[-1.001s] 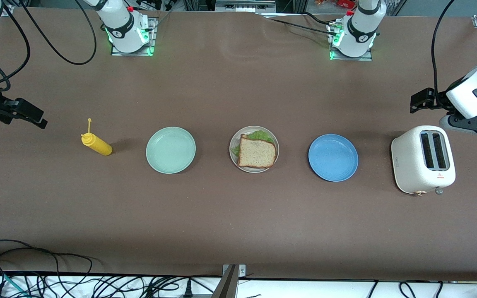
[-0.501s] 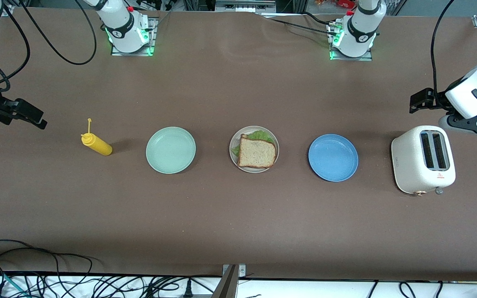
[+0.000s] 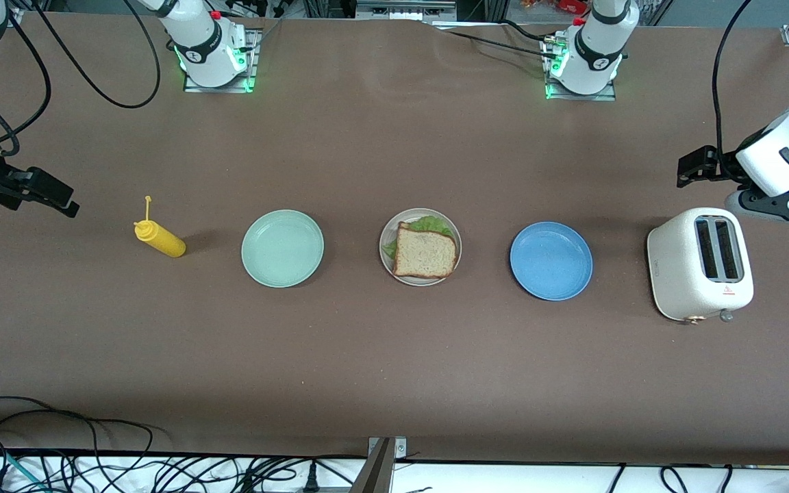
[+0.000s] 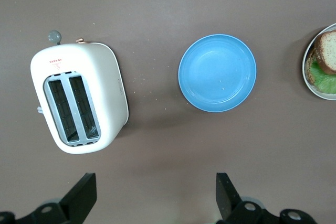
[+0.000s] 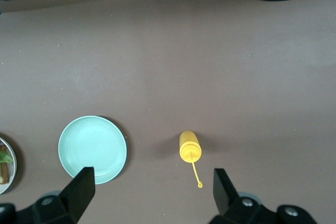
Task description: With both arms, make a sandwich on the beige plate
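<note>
Since the earlier frames, almost nothing has moved: only the right gripper (image 3: 52, 198) has drifted slightly; the sandwich stays put. Sandwich of tan-brown toast slices with ruffled green lettuce (image 3: 424, 250) lies on the round pale beige plate (image 3: 386, 239), mid-table. Round mint green plate (image 3: 282, 248) sits beside it toward the right arm's end, then the yellow squeeze bottle (image 3: 159, 238). Round blue plate (image 3: 550, 260) and white two-slot toaster (image 3: 700, 264) sit toward the left arm's end. Left gripper (image 3: 690, 168) hangs near the toaster. Both grippers spread wide, empty.
</note>
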Action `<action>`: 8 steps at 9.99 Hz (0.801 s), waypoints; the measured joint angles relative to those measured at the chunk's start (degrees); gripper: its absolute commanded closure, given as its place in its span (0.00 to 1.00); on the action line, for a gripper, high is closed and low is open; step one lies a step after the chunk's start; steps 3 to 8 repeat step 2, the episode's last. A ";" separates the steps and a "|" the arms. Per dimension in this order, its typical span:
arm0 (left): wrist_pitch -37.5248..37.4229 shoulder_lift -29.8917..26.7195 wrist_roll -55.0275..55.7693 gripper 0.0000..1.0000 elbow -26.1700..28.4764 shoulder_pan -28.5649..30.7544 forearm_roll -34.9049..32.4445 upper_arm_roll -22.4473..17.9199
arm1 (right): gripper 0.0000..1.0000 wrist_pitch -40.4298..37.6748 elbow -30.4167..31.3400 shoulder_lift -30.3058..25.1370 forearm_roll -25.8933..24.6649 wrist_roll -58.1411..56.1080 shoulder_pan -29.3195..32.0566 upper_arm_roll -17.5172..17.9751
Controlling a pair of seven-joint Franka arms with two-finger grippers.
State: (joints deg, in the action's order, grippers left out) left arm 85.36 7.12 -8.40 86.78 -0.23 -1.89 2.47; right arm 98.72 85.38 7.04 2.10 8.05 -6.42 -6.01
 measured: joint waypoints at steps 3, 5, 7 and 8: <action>0.00 0.02 0.00 0.00 0.00 0.00 0.00 0.00 | 0.00 1.94 0.00 0.00 0.77 0.00 0.00 -0.02; 0.00 0.02 0.00 0.00 0.00 0.00 0.00 0.00 | 0.00 1.94 0.00 0.00 0.77 0.00 0.00 -0.02; 0.00 0.02 0.00 0.00 0.00 0.00 0.00 0.00 | 0.00 1.94 0.00 0.00 0.77 0.00 0.00 -0.02; 0.00 0.02 0.00 0.00 0.00 0.00 0.00 0.00 | 0.00 1.94 0.00 0.00 0.77 0.00 0.00 -0.02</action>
